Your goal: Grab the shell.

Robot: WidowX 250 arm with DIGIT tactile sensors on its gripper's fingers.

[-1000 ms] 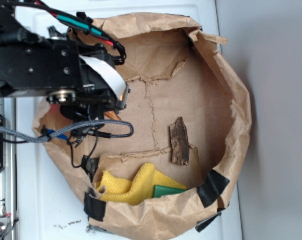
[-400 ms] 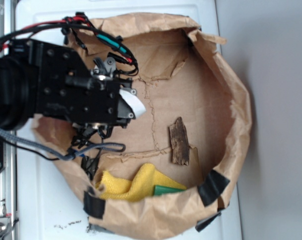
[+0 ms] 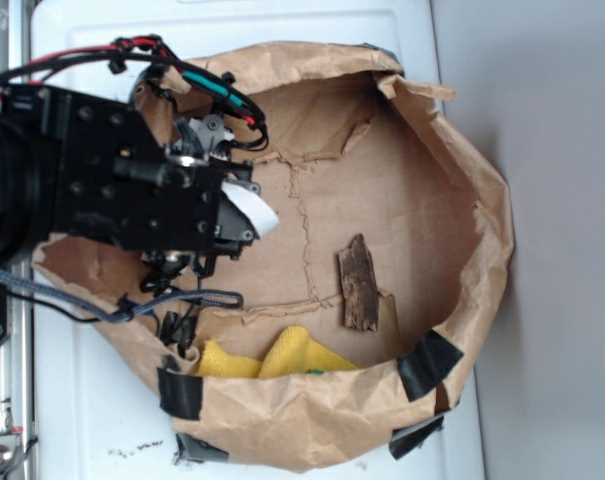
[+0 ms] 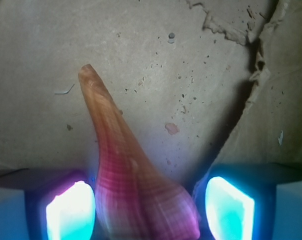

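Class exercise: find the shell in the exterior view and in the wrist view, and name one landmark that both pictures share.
Exterior: not visible; the arm hides it.
Wrist: the shell lies bottom centre between the end effector pads, tip pointing up-left.
Shared landmark: the brown paper floor with its torn edge.

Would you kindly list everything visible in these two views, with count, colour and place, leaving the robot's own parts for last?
shell: one, orange-brown, lying on the cardboard between the fingers in the wrist view, pointed tip away from the camera; hidden under the arm in the exterior view.
bark: one, dark brown, flat on the cardboard right of centre.
cloth: one, yellow, by the near wall of the bag.
paper bag: one, brown, rolled down into a ring around the cardboard.
tape patches: several, black, on the bag's near rim.
white surface: one, beneath the bag.
arm: one, black with cables, over the bag's left side.
tool: one, open, fingers lit either side of the shell.
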